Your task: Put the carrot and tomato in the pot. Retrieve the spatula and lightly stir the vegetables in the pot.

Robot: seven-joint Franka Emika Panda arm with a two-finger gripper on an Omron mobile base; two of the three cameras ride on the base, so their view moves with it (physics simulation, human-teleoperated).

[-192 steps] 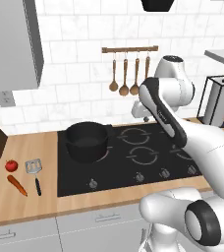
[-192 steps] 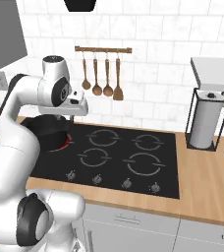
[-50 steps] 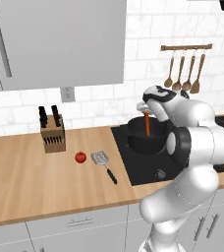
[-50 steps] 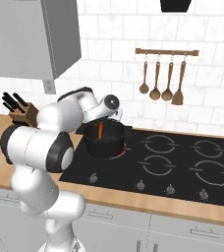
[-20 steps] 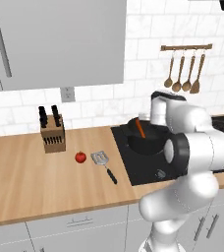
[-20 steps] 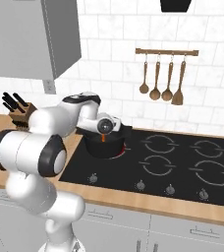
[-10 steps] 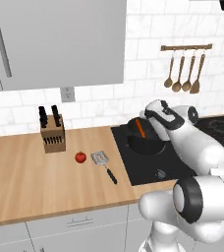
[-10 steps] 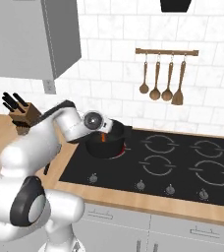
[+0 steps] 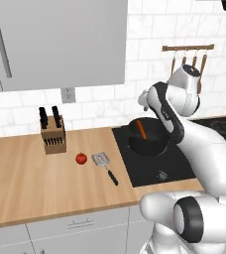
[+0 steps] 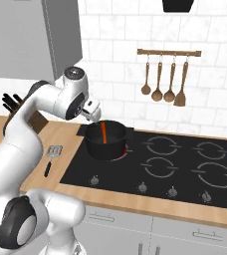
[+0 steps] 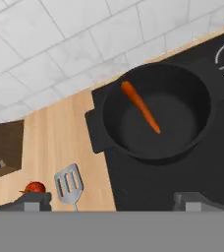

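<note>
We see the carrot (image 11: 141, 107), slim and tapered, leaning against the inner wall of the pot (image 11: 192, 130), which is black, matte and deep-sided; our gripper (image 11: 109, 201) hangs above with jaws parted and nothing held; the round tomato (image 9: 81, 158) waits on the wooden counter (image 9: 30, 178) just beside the slotted spatula (image 9: 104, 164), likely next.

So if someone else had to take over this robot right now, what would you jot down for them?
Gripper: open, holding nothing, raised above the pot.
Carrot: already in the pot, leaning against its inner wall.
Tomato: on the wooden counter, just left of the spatula, which lies flat beside the hob.
Done: carrot in.
Left: put the tomato in the pot, fetch the spatula, lightly stir.
</note>
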